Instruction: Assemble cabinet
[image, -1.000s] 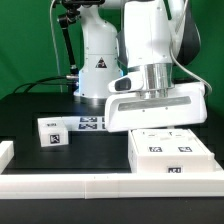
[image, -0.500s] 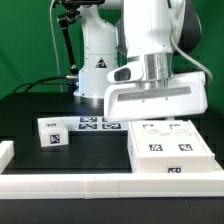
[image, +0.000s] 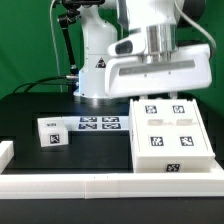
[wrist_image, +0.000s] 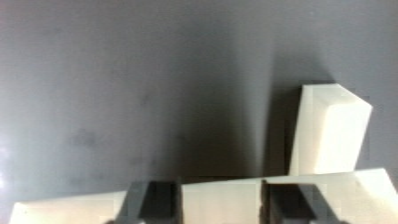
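— Where's the cabinet?
— On the black counter, at the exterior view's right — its far edge reaches up under the arm.
— And the jaws?
— Whether they grip anything can't be told; the wrist view shows white filling the gap.
— Anything else?
— A small tagged block at the exterior view's left, the marker board just beside it.

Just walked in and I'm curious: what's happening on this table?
A robot arm is busy with a white cabinet tipped up on the black table. Its gripper hangs at the cabinet's far end; whether it grips anything cannot be told. A small tagged white block sits apart, toward the exterior view's left.
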